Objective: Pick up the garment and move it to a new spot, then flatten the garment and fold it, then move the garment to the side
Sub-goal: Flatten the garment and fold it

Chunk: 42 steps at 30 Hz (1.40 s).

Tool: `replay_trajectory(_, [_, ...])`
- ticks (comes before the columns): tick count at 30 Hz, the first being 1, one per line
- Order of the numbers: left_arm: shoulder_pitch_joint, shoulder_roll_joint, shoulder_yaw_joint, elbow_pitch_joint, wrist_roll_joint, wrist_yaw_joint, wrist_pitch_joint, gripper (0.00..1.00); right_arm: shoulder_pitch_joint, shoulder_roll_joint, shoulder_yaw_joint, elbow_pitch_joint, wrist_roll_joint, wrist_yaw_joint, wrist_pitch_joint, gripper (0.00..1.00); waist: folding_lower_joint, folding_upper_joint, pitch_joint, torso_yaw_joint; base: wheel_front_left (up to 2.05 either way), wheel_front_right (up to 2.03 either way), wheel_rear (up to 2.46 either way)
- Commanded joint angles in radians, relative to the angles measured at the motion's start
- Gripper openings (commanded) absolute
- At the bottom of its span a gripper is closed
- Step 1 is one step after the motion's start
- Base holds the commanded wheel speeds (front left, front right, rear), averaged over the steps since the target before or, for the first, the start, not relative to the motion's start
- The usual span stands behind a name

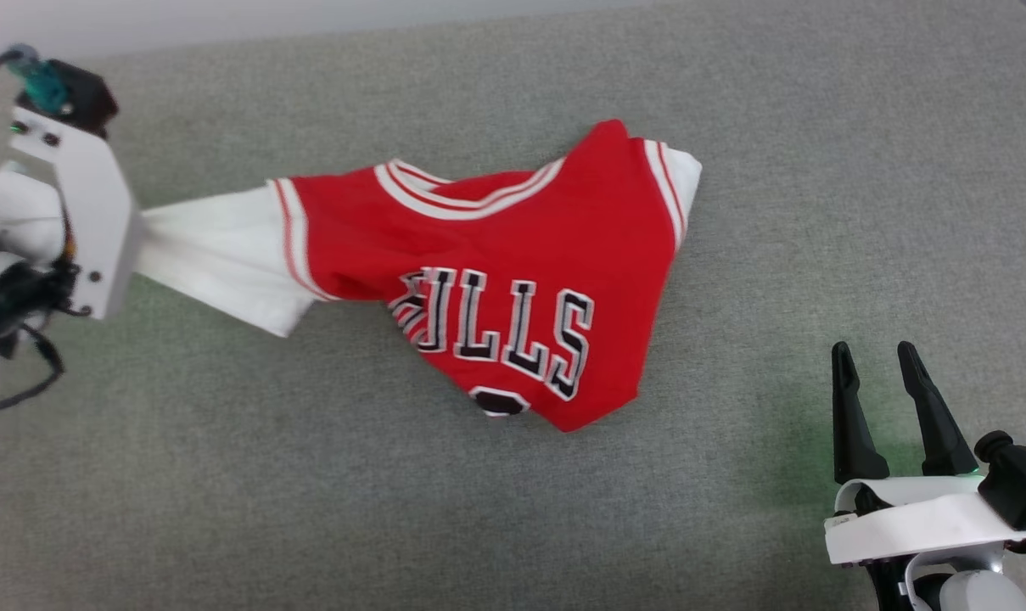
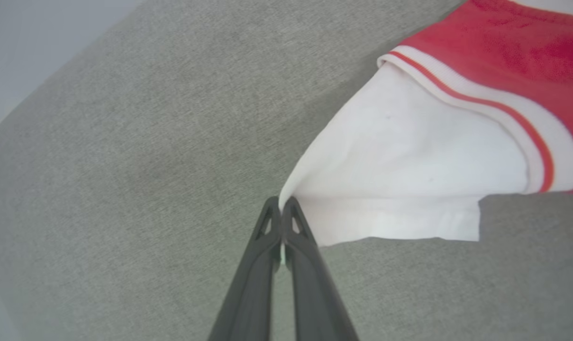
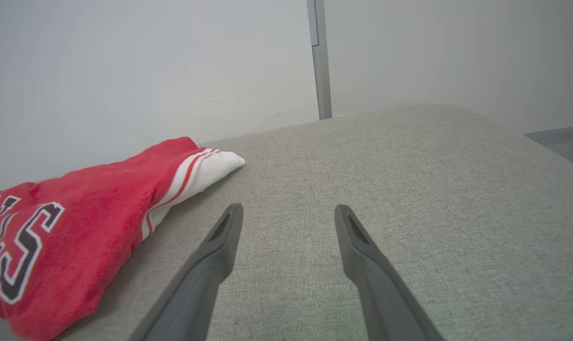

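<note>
The garment [image 1: 521, 255], a red jersey with white sleeves and black "BULLS" lettering, lies crumpled across the middle of the grey surface. One white sleeve [image 2: 409, 175] is stretched toward the left edge of the head view. My left gripper [image 2: 281, 204] is shut on the corner of that sleeve; in the head view its white wrist housing [image 1: 88, 212] hides the fingers. My right gripper [image 1: 876, 361] stands open at the lower right, apart from the garment [image 3: 77, 227], nothing between its fingers [image 3: 227, 232].
The grey fabric surface [image 1: 733, 509] stretches all around the garment. A pale wall [image 3: 149, 71] with a grey vertical post [image 3: 318, 57] rises behind its far edge. A darker floor patch [image 3: 561, 142] shows past the surface's right end.
</note>
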Motion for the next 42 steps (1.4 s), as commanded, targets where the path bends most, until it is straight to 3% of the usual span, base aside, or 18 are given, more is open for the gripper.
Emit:
replay_trajectory(1, [-0.016,0.012,-0.009,0.019,0.017,0.002,-0.011,0.0,-0.011,0.0,-0.002,-0.004,0.003,0.004,-0.005,1.0,0.0,-0.0001,0.01,-0.011,0.0,0.0,0.0])
replay_trajectory(6, [0.0,-0.005,-0.009,0.098,-0.003,0.002,-0.032,0.0,-0.011,0.0,-0.006,-0.008,0.008,0.004,-0.005,1.0,0.0,-0.0001,0.02,-0.018,0.0,0.0,0.0])
replay_trajectory(7, [0.003,-0.008,-0.008,0.112,-0.005,0.002,-0.039,0.12,-0.012,0.0,-0.005,-0.009,0.008,0.004,-0.005,1.0,0.0,-0.0001,0.022,-0.018,0.0,0.0,0.0])
replay_trajectory(8, [0.003,-0.011,-0.004,0.125,-0.01,0.002,-0.052,0.43,-0.014,0.0,-0.005,-0.009,0.008,0.004,-0.005,1.0,0.0,-0.0001,0.024,-0.019,0.0,0.0,0.0])
replay_trajectory(9, [0.006,-0.015,0.0,0.136,-0.017,0.002,-0.063,0.49,-0.015,0.001,-0.005,-0.009,0.005,0.004,-0.005,1.0,0.0,-0.0001,0.025,-0.019,0.0,0.0,0.0])
replay_trajectory(10, [0.007,-0.02,-0.003,0.146,-0.01,0.002,-0.076,0.64,-0.016,0.0,-0.007,-0.009,0.003,0.004,-0.005,1.0,0.0,-0.0001,0.024,-0.019,0.0,0.0,0.0])
replay_trajectory(11, [0.006,-0.021,-0.008,0.152,0.001,0.002,-0.09,1.0,-0.014,0.0,-0.009,-0.009,-0.001,0.004,-0.005,1.0,0.0,-0.0001,0.023,-0.018,0.0,0.0,0.0])
replay_trajectory(19, [0.024,-0.033,0.004,0.146,-0.029,0.002,-0.222,1.0,-0.011,0.0,0.009,0.002,-0.034,0.004,-0.005,1.0,0.0,-0.0001,-0.014,0.001,0.0,0.0,0.0])
replay_trajectory(28, [0.179,-0.064,0.068,0.041,-0.1,0.008,-0.548,1.0,-0.017,-0.001,0.021,0.035,-0.096,0.004,0.044,1.0,0.0,-0.0001,-0.08,0.064,0.0,0.0,0.0])
replay_trajectory(33, [0.341,-0.117,0.1,-0.053,-0.134,0.05,-0.751,1.0,-0.019,-0.03,0.011,0.054,-0.119,0.004,0.112,1.0,0.0,-0.0001,-0.113,0.121,0.0,0.0,0.0])
replay_trajectory(37, [0.467,-0.151,0.102,-0.141,-0.119,0.111,-0.889,1.0,-0.011,-0.057,-0.019,0.046,-0.111,0.004,0.145,1.0,0.0,-0.0001,-0.132,0.178,0.0,0.0,0.0])
replay_trajectory(42, [0.605,-0.21,0.16,-0.21,-0.083,0.195,-0.958,1.0,-0.03,-0.091,-0.028,0.033,-0.094,0.004,0.196,1.0,0.0,-0.0001,-0.149,0.23,0.0,0.0,0.0])
